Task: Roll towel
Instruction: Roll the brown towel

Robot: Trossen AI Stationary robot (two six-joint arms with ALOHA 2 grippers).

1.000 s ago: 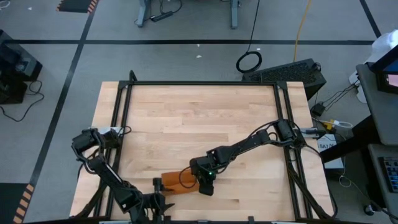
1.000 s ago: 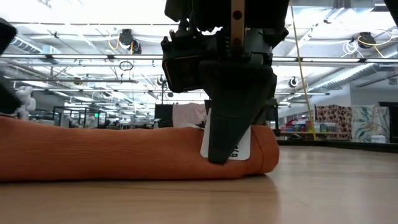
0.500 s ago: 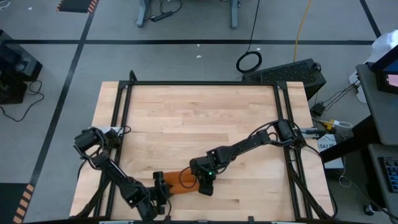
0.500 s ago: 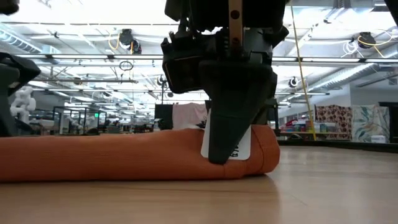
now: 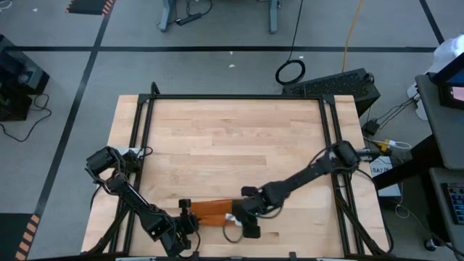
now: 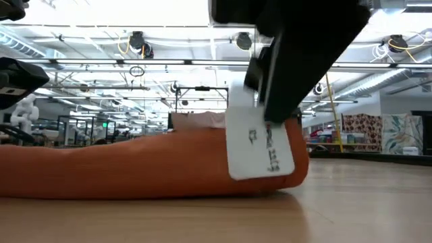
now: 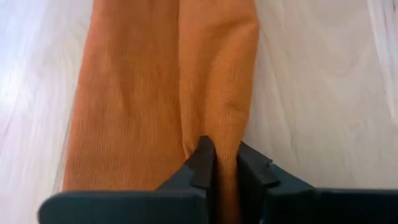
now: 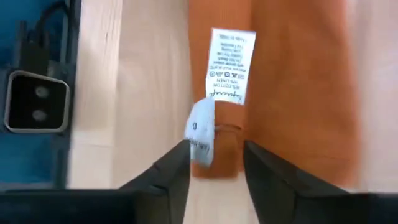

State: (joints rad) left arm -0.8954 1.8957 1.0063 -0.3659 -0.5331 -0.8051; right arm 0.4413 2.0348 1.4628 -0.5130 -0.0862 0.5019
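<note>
1. The left tool point(image 7: 222, 163) is clenched on the towel point(image 5: 210, 212) — its two fingers pinch a fold at the towel's left end, near the tabletop's point(image 5: 232, 138) front edge.
2. The right tool point(image 8: 214, 163) stands released at the towel's other end; its fingers straddle the corner with the white tag point(image 8: 230, 65), without gripping it.
3. The towel lies as a long, narrow rust-coloured roll between the two tools, flat on the tabletop.
4. In the low view the tag point(image 6: 260, 142) hangs at the roll's right end, just beside the right tool's dark finger — the roll reaches off to the left.
</note>
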